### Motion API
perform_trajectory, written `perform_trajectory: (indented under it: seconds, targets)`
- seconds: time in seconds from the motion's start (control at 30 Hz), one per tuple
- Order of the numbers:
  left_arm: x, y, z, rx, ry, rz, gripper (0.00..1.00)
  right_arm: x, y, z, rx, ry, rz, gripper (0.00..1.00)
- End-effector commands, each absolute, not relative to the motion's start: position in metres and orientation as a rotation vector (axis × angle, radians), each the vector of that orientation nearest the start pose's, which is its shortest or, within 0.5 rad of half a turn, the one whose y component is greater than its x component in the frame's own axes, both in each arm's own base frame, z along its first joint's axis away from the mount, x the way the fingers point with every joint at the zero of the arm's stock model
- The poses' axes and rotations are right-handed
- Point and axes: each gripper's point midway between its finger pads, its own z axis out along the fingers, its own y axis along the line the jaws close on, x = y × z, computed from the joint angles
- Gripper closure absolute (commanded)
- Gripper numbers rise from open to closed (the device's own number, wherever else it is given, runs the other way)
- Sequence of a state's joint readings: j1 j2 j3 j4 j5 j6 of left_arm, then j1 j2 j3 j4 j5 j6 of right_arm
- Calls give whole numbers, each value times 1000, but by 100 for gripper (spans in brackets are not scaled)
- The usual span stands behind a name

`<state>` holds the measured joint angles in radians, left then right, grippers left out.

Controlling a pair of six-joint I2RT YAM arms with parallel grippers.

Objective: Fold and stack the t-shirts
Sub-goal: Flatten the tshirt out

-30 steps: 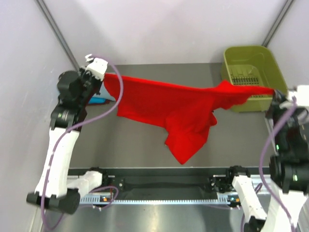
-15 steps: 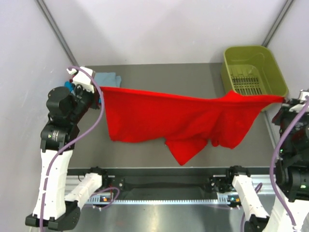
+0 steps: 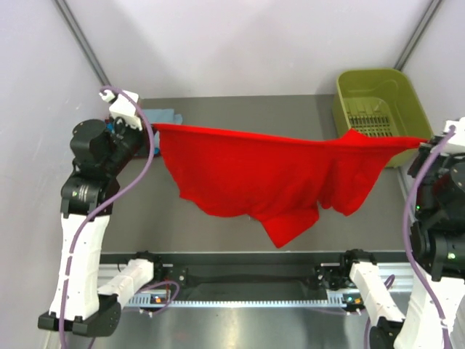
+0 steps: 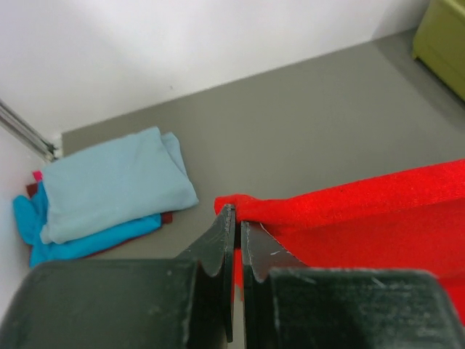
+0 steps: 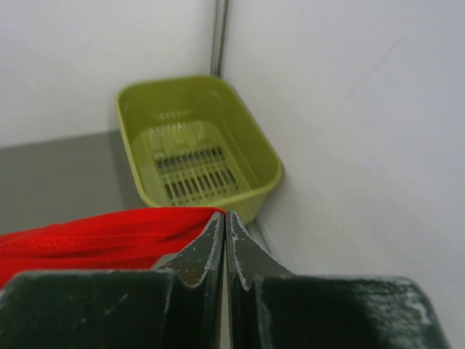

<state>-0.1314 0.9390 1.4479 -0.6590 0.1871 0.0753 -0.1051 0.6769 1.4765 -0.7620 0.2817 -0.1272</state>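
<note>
**Grip status.** My left claw (image 4: 237, 218) is pinched closed on one corner of the red t-shirt (image 3: 254, 174). My right claw (image 5: 224, 220) is pinched closed on the opposite end. The shirt's upper edge is stretched almost straight between them, raised above the table (image 3: 240, 109). The body of the shirt hangs below that edge toward the near side. It hangs unevenly, with one flap lower than the rest. I cannot tell whether that flap touches the table.

**Progress.** A folded stack sits at the far left corner, just beside my left claw. It consists of a grey-blue shirt (image 4: 109, 185) lying on a turquoise shirt (image 4: 36, 229), with a dark red one beneath them. I judge these three as finished. The red t-shirt is not yet folded. The remaining steps, in my judgement, are:
- Lay it flat.
- Fold it.
- Set it on the stack.

The green basket (image 5: 269, 163) stands at the far right corner, and I see no further shirt inside it.

**Markings.** No brand, label or readable writing is visible on the shirts, the basket or my claws.
</note>
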Motion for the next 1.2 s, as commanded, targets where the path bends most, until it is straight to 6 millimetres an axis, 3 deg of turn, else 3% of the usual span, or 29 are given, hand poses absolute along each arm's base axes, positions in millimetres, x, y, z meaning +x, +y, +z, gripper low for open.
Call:
perform_trajectory:
  seconds: [0.0, 0.07, 0.17, 0.27, 0.33, 0.37, 0.5, 0.6, 0.63, 0.67, 0.7, 0.73, 0.77, 0.83, 0.87, 0.93, 0.97, 1.0, 1.03, 1.07, 1.1, 1.13, 1.17]
  targets:
    - [299, -62, 417, 266, 1696, -186, 100, 174, -93, 451, 256, 1569, -531, 100]
    - [300, -63, 424, 278, 1685, -186, 100, 176, -90, 453, 248, 1574, -509, 100]
    - [293, -63, 439, 301, 1654, -172, 100, 163, -82, 480, 239, 1527, -464, 100]
    - [273, -58, 457, 304, 1619, -146, 100, 133, -63, 514, 177, 1469, -378, 100]
    - [252, -54, 459, 325, 1627, -130, 100, 120, -49, 514, 110, 1491, -334, 100]
    - [241, -52, 467, 334, 1612, -117, 100, 107, -38, 526, 61, 1456, -299, 100]
    - [205, -39, 464, 360, 1642, -50, 100, 86, -29, 514, 23, 1541, -269, 100]
    - [209, -32, 457, 337, 1661, -10, 100, 94, -39, 517, 56, 1531, -313, 100]
    - [218, -28, 466, 315, 1618, 19, 100, 100, -42, 520, 65, 1517, -325, 100]
    - [233, -28, 457, 311, 1626, 33, 100, 120, -47, 509, 78, 1554, -340, 100]
    - [250, -28, 449, 322, 1635, 50, 100, 135, -50, 524, 89, 1490, -344, 100]
    - [271, -26, 446, 304, 1617, 75, 100, 151, -54, 524, 101, 1489, -348, 100]
    - [285, -27, 439, 308, 1628, 83, 100, 181, -58, 517, 105, 1532, -353, 100]
    - [326, -24, 408, 306, 1706, 123, 100, 214, -67, 527, 133, 1507, -374, 100]
    - [342, -22, 408, 285, 1686, 145, 100, 244, -73, 519, 136, 1551, -393, 100]
    - [379, -26, 372, 321, 1743, 163, 100, 274, -79, 525, 142, 1525, -411, 100]
    - [395, -29, 371, 326, 1712, 165, 100, 303, -83, 513, 133, 1566, -415, 100]
    - [418, -31, 345, 351, 1763, 166, 100, 318, -85, 515, 135, 1551, -416, 100]
    - [431, -33, 336, 357, 1777, 168, 100, 349, -87, 496, 129, 1606, -414, 100]
    - [445, -34, 327, 361, 1792, 169, 100, 364, -89, 490, 126, 1620, -414, 100]
    - [467, -36, 298, 372, 1848, 168, 100, 379, -90, 484, 124, 1631, -410, 100]
    - [478, -36, 291, 381, 1862, 167, 100, 392, -90, 474, 114, 1655, -404, 100]
    - [493, -36, 262, 403, 1920, 171, 100, 418, -89, 451, 95, 1703, -389, 100]
